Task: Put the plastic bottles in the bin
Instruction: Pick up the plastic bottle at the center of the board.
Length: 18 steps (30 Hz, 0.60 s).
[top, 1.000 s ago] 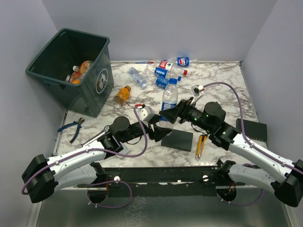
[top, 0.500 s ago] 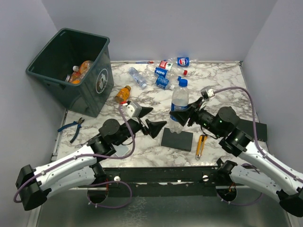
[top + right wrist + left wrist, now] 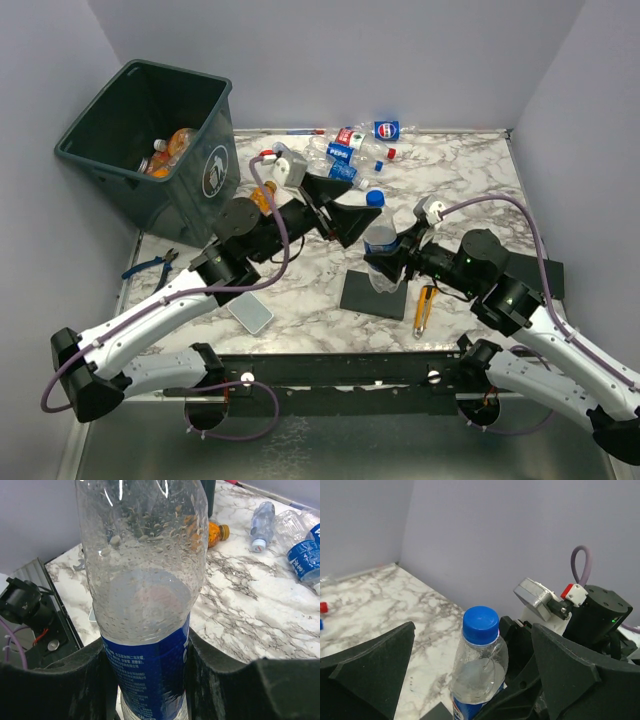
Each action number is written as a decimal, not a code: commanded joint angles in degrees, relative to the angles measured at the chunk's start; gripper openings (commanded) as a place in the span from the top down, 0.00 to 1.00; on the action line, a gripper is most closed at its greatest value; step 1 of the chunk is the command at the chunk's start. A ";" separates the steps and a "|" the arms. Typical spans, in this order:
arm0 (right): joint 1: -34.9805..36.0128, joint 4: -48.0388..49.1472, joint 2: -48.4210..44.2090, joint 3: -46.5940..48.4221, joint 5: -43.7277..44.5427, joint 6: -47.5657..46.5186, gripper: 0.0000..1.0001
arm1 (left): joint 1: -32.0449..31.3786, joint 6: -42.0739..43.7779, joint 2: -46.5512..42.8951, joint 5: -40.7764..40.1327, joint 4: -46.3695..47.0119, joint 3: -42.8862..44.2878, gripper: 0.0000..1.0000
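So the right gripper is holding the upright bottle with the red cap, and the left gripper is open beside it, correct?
Not quite: the cap is blue, not red, as the left wrist view shows. The rest holds: the right gripper grips the upright bottle, and the left gripper is open beside it.

Top wide, wrist cams on bottle (image 3: 479, 665)

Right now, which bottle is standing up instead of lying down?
The blue-capped bottle held in the right gripper, beside the black pad. It stands upright; the other bottles farther back lie on their sides.
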 commanded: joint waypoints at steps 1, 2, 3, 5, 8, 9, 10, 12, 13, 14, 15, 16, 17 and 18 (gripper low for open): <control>0.15 -1.63 -0.75 0.54 -1.96 -1.28 0.64 | 1.21 -5.58 4.86 9.42 -0.40 3.31 0.01; 0.16 -1.68 -0.84 0.40 -2.02 -1.13 0.64 | 1.44 -6.32 5.84 10.19 -0.23 3.87 0.02; 0.13 -1.77 -1.00 0.25 -1.98 -1.05 0.64 | 1.69 -6.84 6.78 11.15 -0.18 4.31 0.03; 0.14 -1.73 -1.40 -0.08 -1.77 -1.00 0.64 | 2.06 -8.04 8.30 12.60 -0.23 4.83 0.07; 0.11 -1.85 -1.73 -0.33 -1.53 -1.08 0.65 | 2.18 -8.77 9.65 13.58 -0.23 4.98 0.17; 0.12 -1.86 -1.74 -0.38 -1.48 -1.13 0.65 | 2.24 -8.89 9.80 13.56 -0.21 4.91 0.22; 0.13 -1.86 -1.74 -0.42 -1.41 -1.13 0.65 | 2.38 -8.96 9.89 13.51 -0.11 4.82 0.26; 0.13 -1.79 -1.62 -0.50 -1.55 -1.12 0.65 | 2.59 -9.41 9.80 13.15 0.43 4.53 0.37; 0.14 -1.70 -1.51 -0.59 -1.54 -1.17 0.65 | 2.59 -9.64 9.65 12.99 0.90 4.40 0.42; 0.13 -1.69 -1.29 -0.57 -1.72 -1.24 0.65 | 2.69 -9.89 9.60 12.78 1.16 4.31 0.43; 0.11 -1.69 -1.04 -0.53 -1.82 -1.26 0.65 | 2.84 -10.11 9.57 12.57 1.42 4.24 0.43; 0.11 -1.73 -0.73 -0.51 -2.04 -1.24 0.65 | 2.91 -10.34 9.37 12.32 1.84 4.09 0.39; 0.14 -1.77 -0.57 -0.43 -2.30 -1.26 0.65 | 2.99 -10.48 9.26 11.93 2.15 4.04 0.32; 0.14 -1.70 -0.45 -0.42 -2.45 -1.26 0.65 | 3.09 -10.55 8.96 11.27 2.46 3.96 0.27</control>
